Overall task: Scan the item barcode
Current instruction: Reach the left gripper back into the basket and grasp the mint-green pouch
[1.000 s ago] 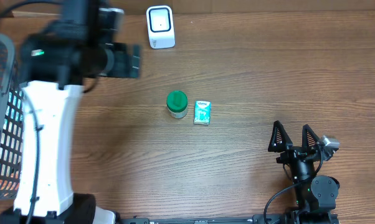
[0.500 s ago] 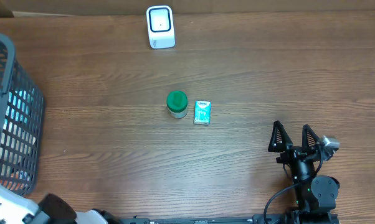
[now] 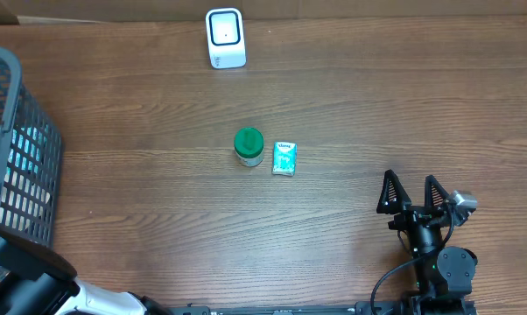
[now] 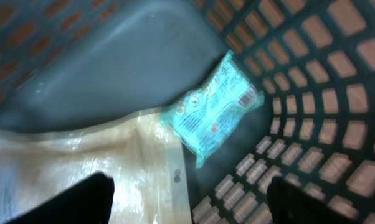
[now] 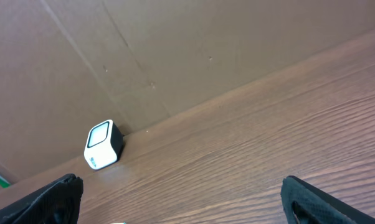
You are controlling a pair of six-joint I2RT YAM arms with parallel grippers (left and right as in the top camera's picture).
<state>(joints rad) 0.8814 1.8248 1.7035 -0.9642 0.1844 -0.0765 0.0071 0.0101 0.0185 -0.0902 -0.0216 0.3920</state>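
Hovering wide open and empty-handed with the left gripper (image 4: 190,202), dark fingertips (image 4: 91,199) splayed to either side, down inside the grey plastic lattice basket (image 4: 312,74). Directly beneath, on the basket floor, a clear crinkled plastic packet (image 4: 81,162). Just beyond it, near the basket's mesh wall, a small teal foil-wrapped packet (image 4: 215,106), lying tilted and touching the clear packet's edge, with what looks like a barcode panel facing up. Judged to be the pick-up step: reaching into the basket for an item, most likely the teal one, not yet grasped. Next, calls for shifting forward over that packet, lowering until the fingers straddle its narrower width, and closing without snagging the clear plastic or the mesh. Then lifting out of the basket and carrying to the white boxy barcode scanner (image 3: 226,38), well away from the basket at the far edge of the brown wooden table (image 3: 377,105), label turned toward its window. Out from the basket toward mid-table, a green-lidded jar (image 3: 249,146) and a second teal packet (image 3: 284,158), just beside each other. Farthest from the basket, parked with the right gripper (image 3: 412,194) fully spread, holding nothing.
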